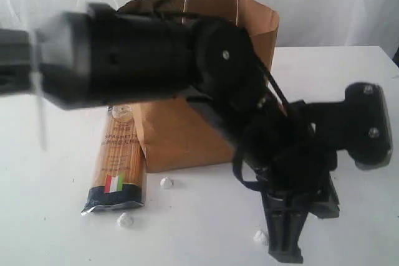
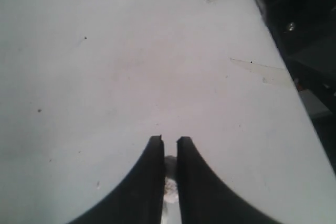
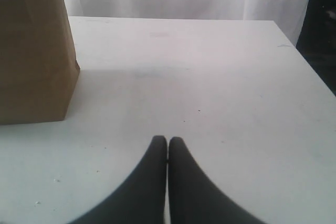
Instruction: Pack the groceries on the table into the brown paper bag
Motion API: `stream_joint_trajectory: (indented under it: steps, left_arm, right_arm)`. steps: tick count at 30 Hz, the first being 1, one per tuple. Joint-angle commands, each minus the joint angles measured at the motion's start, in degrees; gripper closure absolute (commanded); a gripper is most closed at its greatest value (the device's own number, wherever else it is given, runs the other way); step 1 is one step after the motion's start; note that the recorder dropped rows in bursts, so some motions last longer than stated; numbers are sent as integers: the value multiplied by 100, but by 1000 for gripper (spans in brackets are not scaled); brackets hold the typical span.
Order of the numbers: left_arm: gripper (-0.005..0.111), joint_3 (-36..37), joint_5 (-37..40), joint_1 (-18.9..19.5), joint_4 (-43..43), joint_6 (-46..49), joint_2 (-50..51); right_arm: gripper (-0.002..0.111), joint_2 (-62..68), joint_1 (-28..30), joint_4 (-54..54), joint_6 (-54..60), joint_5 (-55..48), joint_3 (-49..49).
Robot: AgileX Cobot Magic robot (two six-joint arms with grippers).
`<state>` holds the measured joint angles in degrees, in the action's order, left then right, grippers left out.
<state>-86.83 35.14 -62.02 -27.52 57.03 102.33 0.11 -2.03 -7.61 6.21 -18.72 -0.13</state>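
The brown paper bag (image 1: 181,135) stands upright at the back of the white table (image 1: 62,228). A spaghetti packet (image 1: 116,166) with an Italian flag lies flat against the bag's left side. My left arm reaches across the front of the bag, and its gripper (image 1: 285,247) points down at the table on the right. In the left wrist view this gripper (image 2: 169,140) is shut on a small white lump (image 2: 169,184), pinched deep between the fingers. My right gripper (image 3: 168,139) is shut and empty, low over bare table, with the bag (image 3: 31,51) off to one side.
Tiny white lumps (image 1: 166,183) (image 1: 124,220) lie in front of the bag, below the packet and beside the left gripper (image 1: 260,236). Tape strips (image 2: 262,72) are stuck near the table's edge, and dark equipment (image 2: 304,24) sits beyond it. White curtains hang behind.
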Motion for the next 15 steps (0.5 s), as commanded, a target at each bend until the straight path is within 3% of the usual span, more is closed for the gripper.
stream_joint_trajectory:
  steps: [1, 6, 15]
  left_arm:
    - [107, 13, 487, 23, 693, -958, -810]
    - [107, 13, 651, 23, 1658, -1728, -1540]
    - [107, 13, 704, 23, 4154, -3235, -2651]
  right_arm:
    - [108, -11, -20, -4, 42, 55, 13]
    - [108, -11, -20, -4, 42, 55, 13]
    - [108, -11, -20, -4, 42, 55, 13]
